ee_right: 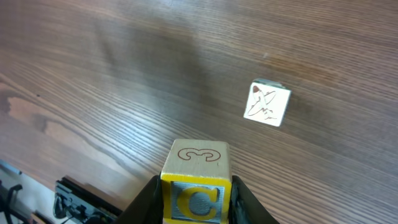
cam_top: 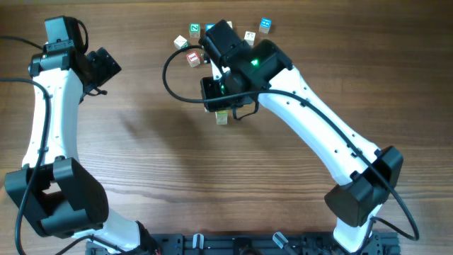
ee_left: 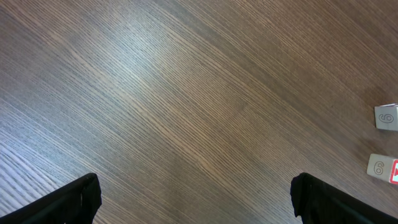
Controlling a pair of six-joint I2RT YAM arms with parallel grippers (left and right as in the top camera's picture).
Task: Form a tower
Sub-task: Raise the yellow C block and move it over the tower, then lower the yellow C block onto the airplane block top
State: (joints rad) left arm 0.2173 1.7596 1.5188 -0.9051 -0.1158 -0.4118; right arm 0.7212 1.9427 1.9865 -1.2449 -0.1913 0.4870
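1. Two right fingers point(ee_right: 144, 208) are pinching a pale cube point(ee_right: 196, 183) with a yellow-framed "C" on its side and "3" on top.
2. Beyond it, the tower point(ee_right: 267, 104) is showing only a pale top face with a line drawing, standing on the surface point(ee_right: 93, 93); its height cannot be told.
3. The left fingers point(ee_left: 74, 202) are hanging spread wide, a loose cube point(ee_left: 386, 116) reading "6" lying past them.

Dark wood-grain table point(cam_top: 156, 142), loose letter cubes point(cam_top: 195, 29) scattered at far edge, one pale cube point(ee_right: 267, 103) apart.
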